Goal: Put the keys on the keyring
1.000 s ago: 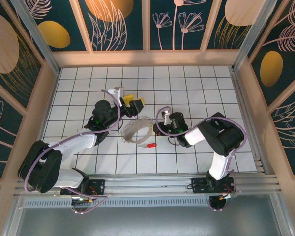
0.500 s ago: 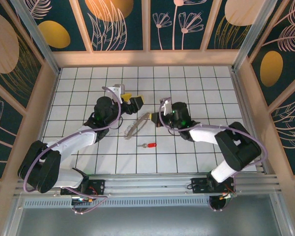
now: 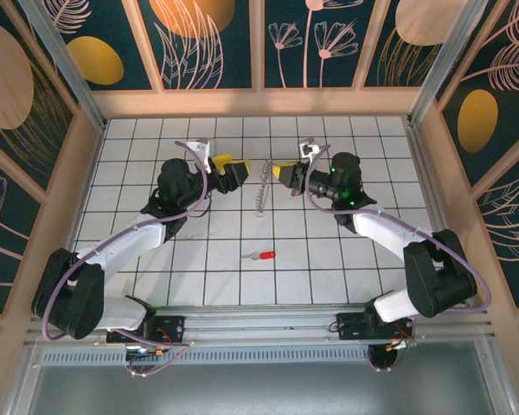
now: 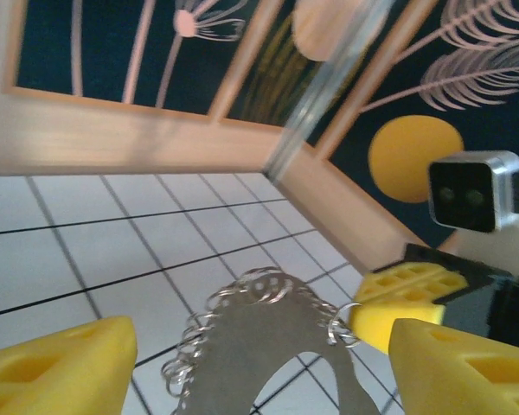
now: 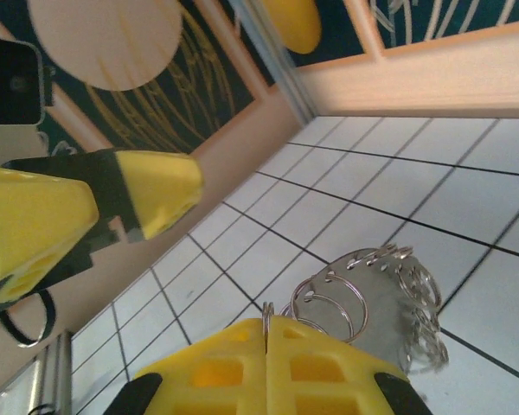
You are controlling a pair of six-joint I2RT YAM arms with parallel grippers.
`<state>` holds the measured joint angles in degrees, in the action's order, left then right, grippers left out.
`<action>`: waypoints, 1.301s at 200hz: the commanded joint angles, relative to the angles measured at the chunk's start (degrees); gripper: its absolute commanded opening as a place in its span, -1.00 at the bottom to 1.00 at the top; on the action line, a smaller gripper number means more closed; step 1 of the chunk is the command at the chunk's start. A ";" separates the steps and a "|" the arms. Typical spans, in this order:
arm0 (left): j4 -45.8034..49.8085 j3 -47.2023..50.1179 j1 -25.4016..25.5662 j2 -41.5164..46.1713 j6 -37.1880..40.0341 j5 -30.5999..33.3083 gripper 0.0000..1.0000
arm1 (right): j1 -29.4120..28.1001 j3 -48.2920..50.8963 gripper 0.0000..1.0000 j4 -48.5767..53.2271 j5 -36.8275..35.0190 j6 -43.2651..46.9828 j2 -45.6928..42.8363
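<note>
Above the tiles [image 3: 346,259], my right gripper [image 5: 266,335] pinches the keyring [image 5: 363,298] up for the key [image 3: 262,256]; my left gripper [image 3: 233,173] hangs open.

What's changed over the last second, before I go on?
The right gripper, shut on the keyring, raised it from lying flat beside the key and carried it toward the far side of the table. The left gripper, open, barely moved. The key stayed put.
</note>
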<state>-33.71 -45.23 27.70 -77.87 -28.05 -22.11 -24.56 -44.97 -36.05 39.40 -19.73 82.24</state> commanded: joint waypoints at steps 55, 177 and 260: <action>-11.61 -1.47 -0.11 -2.96 -1.77 -20.87 0.04 | 0.32 0.33 -1.00 -15.05 12.28 -6.51 -1.28; -20.24 -3.63 1.10 -10.59 -6.84 -25.66 -0.25 | -1.41 1.39 -1.00 -13.67 10.96 -6.82 -0.82; -20.75 -2.91 2.16 -10.58 -6.31 -26.92 -0.60 | -1.57 1.38 -1.00 -13.32 9.40 -6.38 0.47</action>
<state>-51.22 -47.79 29.04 -88.68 -34.57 -46.00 -25.61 -43.59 -46.44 49.45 -26.04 82.32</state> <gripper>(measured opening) 0.231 0.051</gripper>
